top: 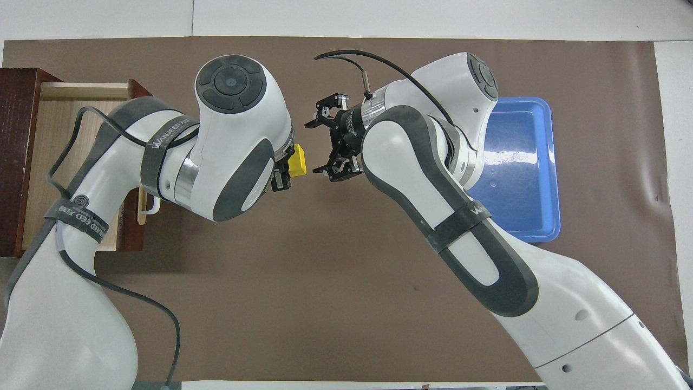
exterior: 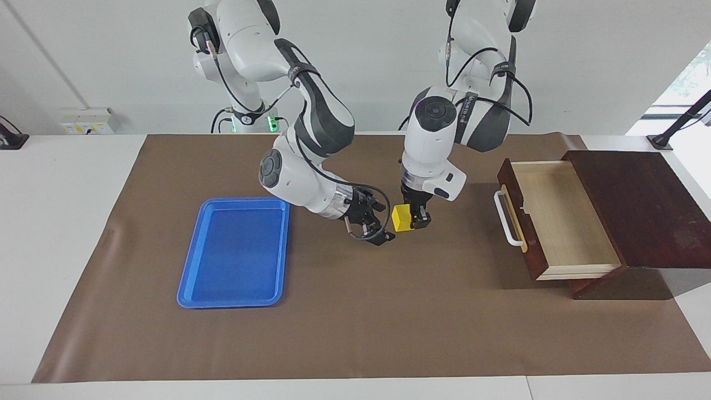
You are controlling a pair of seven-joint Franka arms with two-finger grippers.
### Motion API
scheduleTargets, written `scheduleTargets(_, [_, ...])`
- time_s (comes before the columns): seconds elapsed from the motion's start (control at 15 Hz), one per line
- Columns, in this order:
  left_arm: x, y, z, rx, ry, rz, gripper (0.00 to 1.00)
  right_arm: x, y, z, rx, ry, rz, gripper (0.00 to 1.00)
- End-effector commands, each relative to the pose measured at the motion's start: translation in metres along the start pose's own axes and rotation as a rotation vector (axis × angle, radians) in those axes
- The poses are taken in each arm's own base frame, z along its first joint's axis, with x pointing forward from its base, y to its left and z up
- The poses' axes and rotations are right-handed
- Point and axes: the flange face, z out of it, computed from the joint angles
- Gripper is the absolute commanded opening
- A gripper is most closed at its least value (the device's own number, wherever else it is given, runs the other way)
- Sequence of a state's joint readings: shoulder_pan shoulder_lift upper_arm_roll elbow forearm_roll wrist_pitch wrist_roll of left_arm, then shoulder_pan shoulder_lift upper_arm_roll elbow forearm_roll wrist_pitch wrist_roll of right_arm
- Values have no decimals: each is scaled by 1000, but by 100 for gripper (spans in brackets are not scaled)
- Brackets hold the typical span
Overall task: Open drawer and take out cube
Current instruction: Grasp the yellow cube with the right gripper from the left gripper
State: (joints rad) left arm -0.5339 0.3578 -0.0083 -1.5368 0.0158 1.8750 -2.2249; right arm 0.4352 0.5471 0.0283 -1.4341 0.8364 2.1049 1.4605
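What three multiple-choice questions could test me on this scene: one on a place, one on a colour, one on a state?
1. Where is the small yellow cube?
A. in the drawer
B. in the left end effector, over the brown mat
C. on the tray

2. What colour is the flat plastic tray?
A. green
B. red
C. blue

3. How is the dark reddish-brown wooden drawer?
A. pulled open, nothing showing inside
B. shut
C. open with the cube inside

Answers: 1 B, the cube sits clamped at the left arm's tip, with the open right end effector close beside it. 2 C, it is bright blue. 3 A, its pale interior shows bare.
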Motion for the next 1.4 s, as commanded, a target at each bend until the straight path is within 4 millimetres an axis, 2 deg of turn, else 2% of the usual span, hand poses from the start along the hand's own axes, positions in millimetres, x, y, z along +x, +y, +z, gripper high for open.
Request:
scheduleTargets(0.0, [1,0,-2,-11,17,-12,0,-2,-2,11,20,-5,51,92])
scheduleTargets(0.33, [2,1,-1,-19,25,-8,0,-8,-1,18,33,-19,153,92])
scheduleTargets(0.87, [3,2,-1,-19,25,-11,0,-19,1,25,64,-19,141,90])
scheduleTargets(1.0, [3,2,-1,-20,24,-11,0,-26,5,33,56,-18,130,87])
scheduleTargets(1.13, [4,3,-1,-21,25,-12,0,-25,5,34,57,-14,130,80])
scheduleTargets(1.2, [3,2,-1,-21,25,-10,0,-24,5,34,56,-14,131,73])
scheduleTargets(1.33, [3,2,-1,-21,25,-10,0,-25,5,33,60,-14,131,49])
